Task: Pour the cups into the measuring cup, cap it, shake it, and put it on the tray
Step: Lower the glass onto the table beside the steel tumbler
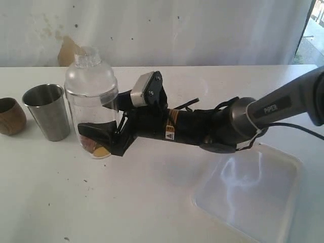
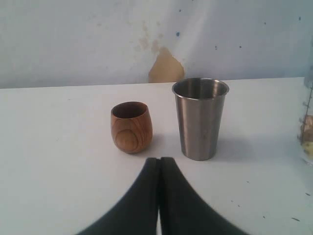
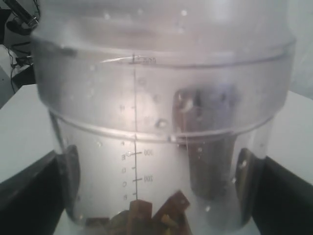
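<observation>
capped measuring cup point(image 1: 91, 109), left of centre, clasped by wide-set right gripper point(image 1: 101, 120), left gripper point(image 2: 160, 164) closed empty: lowering and release likely next

You've got what looks like a bare-bones robot test lab here. There's a plain white table point(image 1: 61, 202) speckled with little marks, a stained white wall point(image 1: 202, 30) with a tan patch point(image 2: 166, 66) behind it, a PiPER-branded arm point(image 1: 283, 104) stretched across, and dark cables point(image 3: 19, 17) past the table edge.
</observation>
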